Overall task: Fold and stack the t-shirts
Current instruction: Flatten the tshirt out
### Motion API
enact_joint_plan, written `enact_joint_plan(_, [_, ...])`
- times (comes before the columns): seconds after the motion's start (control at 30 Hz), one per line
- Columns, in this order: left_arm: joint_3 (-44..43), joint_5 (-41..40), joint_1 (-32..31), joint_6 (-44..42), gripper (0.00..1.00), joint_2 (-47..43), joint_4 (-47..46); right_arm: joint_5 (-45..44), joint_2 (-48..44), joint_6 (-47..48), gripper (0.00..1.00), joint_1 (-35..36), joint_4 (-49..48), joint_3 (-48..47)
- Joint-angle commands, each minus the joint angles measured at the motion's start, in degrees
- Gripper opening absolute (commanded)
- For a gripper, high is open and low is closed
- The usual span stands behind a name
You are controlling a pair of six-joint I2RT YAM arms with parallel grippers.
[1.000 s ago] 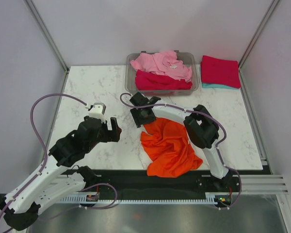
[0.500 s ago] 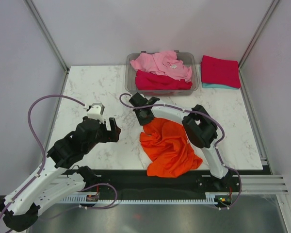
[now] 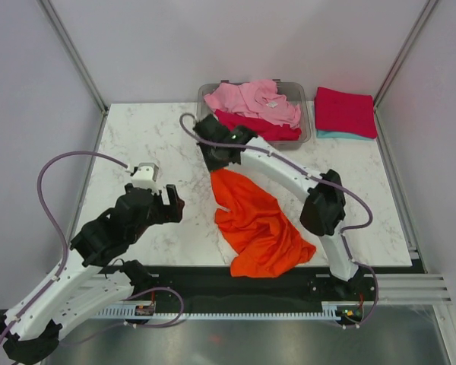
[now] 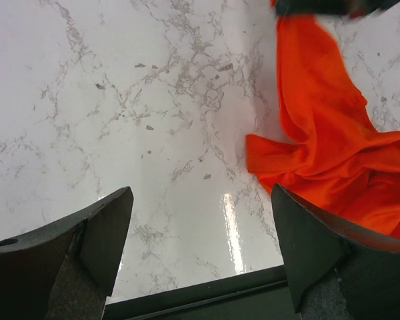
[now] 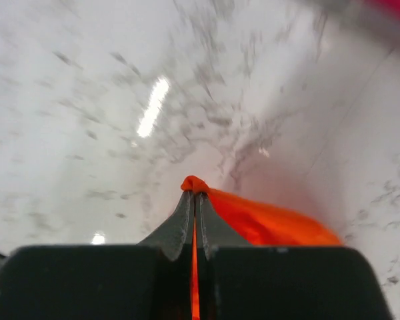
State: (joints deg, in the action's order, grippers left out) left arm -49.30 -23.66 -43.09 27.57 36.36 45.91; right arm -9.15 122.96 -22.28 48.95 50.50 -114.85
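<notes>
Orange t-shirt [image 3: 262, 224] lies crumpled on the desk [image 3: 152, 144], one edge pinched in the fully closed right claw [image 5: 195, 195]. Left claw [image 4: 201, 193] stands wide open, empty. Cloth should handle light and limp: grip corners or hems.

1. The left arm [image 3: 99, 236] is bent at the near left, the left gripper [image 4: 201, 200] pointing more sideways than down with jaws spread wide.
2. The right arm [image 3: 281, 169] stretches far forward, the right gripper [image 5: 195, 196] pinched tight on the orange t-shirt [image 3: 262, 220].

Overhead and close wrist views share orange t-shirt [image 3: 258, 220].
</notes>
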Motion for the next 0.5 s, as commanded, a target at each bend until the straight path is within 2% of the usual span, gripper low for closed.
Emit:
enact_joint_plan(0.0, [0.08,-4.46,0.29,1.52,0.91,-1.29,0.67,-5.17,-13.79,0.49,0.00,3.25,13.87,-21.96])
enact_joint_plan(0.03, [0.08,-4.81,0.29,1.69,0.91,-1.46,0.85,-7.44,-17.71,0.14,0.00,3.61,15.75,-25.57])
enact_joint_plan(0.1, [-0.27,-5.86,0.29,2.22,0.91,-1.82,1.28,-10.09,-24.66,-1.53,0.00,4.22,16.39,-21.59])
enact_joint_plan(0.13, [-0.27,-6.05,0.29,2.22,0.91,-1.99,1.46,-12.62,-32.79,-2.32,0.00,4.14,15.69,-13.03])
enact_joint_plan(0.2, [-0.45,-6.14,0.29,2.31,0.91,-2.43,1.38,-22.36,-40.83,-5.74,0.00,4.05,14.54,-3.24])
enact_joint_plan(0.23, [-0.53,-6.13,0.29,2.22,0.91,-2.43,1.55,-24.93,-47.22,-6.88,0.00,3.61,14.54,5.95])
enact_joint_plan(0.37, [-1.76,-5.87,0.29,1.70,0.91,-0.51,1.55,-31.18,-57.90,-13.47,0.00,-0.69,15.50,25.51])
enact_joint_plan(0.47, [-3.34,-2.28,0.29,2.48,0.91,3.87,0.94,-35.93,-64.67,-20.77,0.00,-1.83,14.98,38.61])
